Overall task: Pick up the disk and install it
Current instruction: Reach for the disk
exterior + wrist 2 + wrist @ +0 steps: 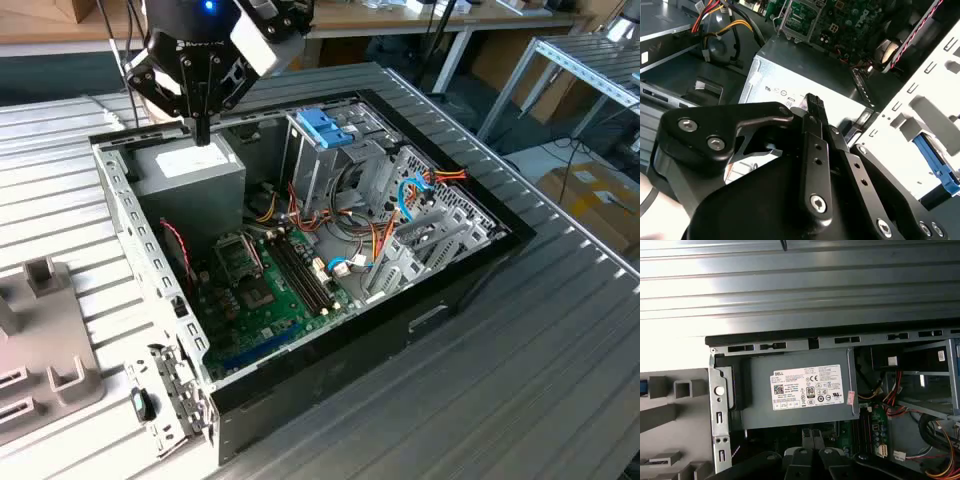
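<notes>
The claw, pinched narrow on nothing, hangs above the power supply in the open computer case's far corner, and where the disk lies I cannot tell, so progress is unclear.

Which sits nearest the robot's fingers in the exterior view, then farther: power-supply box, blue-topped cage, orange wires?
1. Power-supply box, directly under the fingers.
2. Blue-topped cage, mid-case, toward the exterior view's right.
3. Orange wires, farthest toward that right.

Power-supply box in case, tool apparently just above it, drive cage at the exterior view's right
</notes>
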You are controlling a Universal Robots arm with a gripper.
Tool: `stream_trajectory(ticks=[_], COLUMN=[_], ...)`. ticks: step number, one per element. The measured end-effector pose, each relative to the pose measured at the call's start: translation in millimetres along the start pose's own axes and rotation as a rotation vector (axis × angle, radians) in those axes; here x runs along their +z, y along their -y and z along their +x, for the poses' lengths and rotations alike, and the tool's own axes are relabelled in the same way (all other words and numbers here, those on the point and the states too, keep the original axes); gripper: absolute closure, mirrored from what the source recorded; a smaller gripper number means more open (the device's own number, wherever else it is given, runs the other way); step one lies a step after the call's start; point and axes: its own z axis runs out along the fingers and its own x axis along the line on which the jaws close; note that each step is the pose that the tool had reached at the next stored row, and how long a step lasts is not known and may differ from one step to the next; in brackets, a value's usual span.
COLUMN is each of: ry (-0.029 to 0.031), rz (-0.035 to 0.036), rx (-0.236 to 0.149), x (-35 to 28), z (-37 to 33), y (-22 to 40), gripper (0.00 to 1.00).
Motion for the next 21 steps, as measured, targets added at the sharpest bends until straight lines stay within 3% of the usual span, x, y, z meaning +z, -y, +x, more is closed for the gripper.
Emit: stream_trajectory(ticks=[21], ry=[0.0], rz=[0.0], rx=[0.0], x=[-0.1], z=[6.9], y=[0.5], gripper=[0.89])
